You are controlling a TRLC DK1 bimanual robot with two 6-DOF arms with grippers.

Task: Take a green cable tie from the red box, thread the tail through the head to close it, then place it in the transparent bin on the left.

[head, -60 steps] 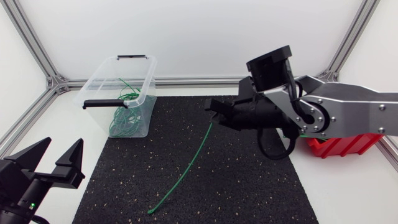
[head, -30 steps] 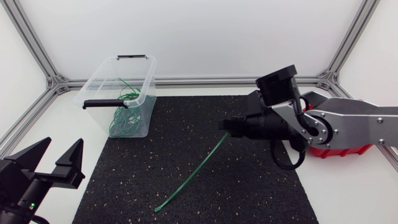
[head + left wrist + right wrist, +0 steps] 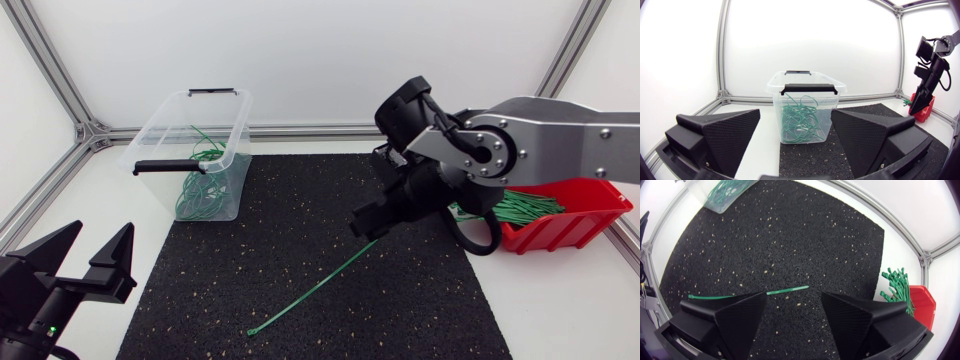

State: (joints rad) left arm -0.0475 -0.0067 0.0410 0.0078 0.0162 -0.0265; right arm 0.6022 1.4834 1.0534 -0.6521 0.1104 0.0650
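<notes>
One green cable tie [image 3: 310, 290] lies loose and flat on the black mat [image 3: 300, 190]. Its long axis runs diagonally from just under my right gripper [image 3: 363, 226] toward the mat's front edge on my left arm's side. The right gripper is spread wide and holds nothing; in its wrist view the tie's near end shows between the fingers. The left gripper [image 3: 100, 231] is even wider and empty, well apart from the tie. Judgement: the right arm is nearer and should close across the axis.

White walls [image 3: 320, 50], aluminium frame [image 3: 300, 130] — black speckled mat [image 3: 280, 220].
</notes>
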